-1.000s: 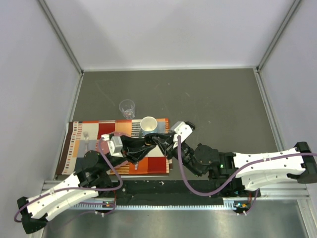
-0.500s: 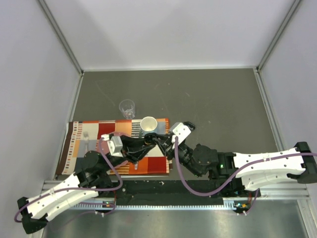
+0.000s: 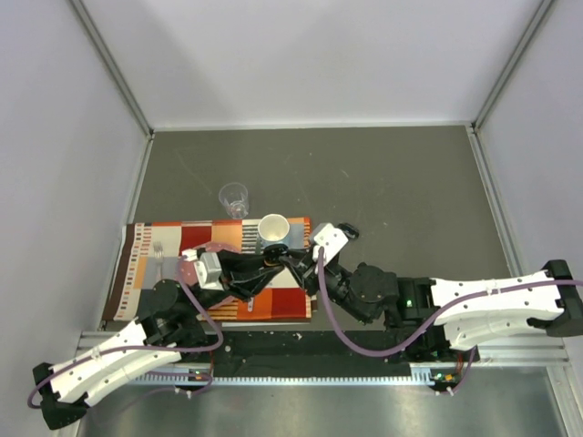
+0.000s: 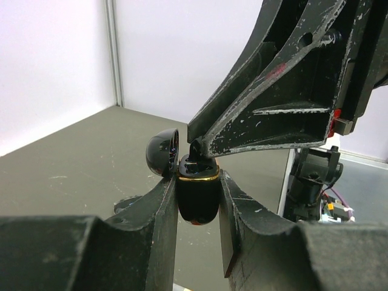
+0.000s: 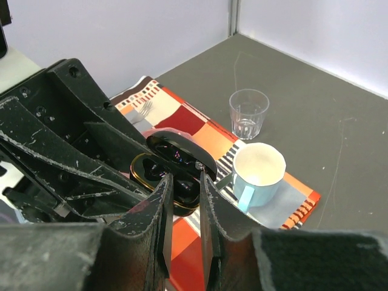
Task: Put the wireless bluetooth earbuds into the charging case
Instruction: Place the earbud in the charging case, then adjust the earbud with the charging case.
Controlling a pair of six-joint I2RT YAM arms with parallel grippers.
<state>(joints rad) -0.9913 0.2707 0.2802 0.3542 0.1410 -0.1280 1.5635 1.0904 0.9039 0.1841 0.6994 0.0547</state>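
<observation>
Right arm (image 3: 474,300) edged left, earbud (image 4: 195,149) atop glossy gold-rimmed case (image 4: 197,197)

Bright, even light; near foreground blurred

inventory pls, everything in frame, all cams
table: 1, dark grey
patterned cloth placemat: 1, orange-red-white, near-left table
metal fork: 1, silver, placemat's left part
light blue ceramic mug: 1, light blue, placemat's far edge
clear drinking glass: 1, clear, table beyond placemat
black oval gold-rimmed charging case: 1, black, lid open, held above placemat
tiny black earbud: 1 visible, black, at case mouth
left gripper: 1, black, shut on case
right gripper: 1, black, shut on earbud
</observation>
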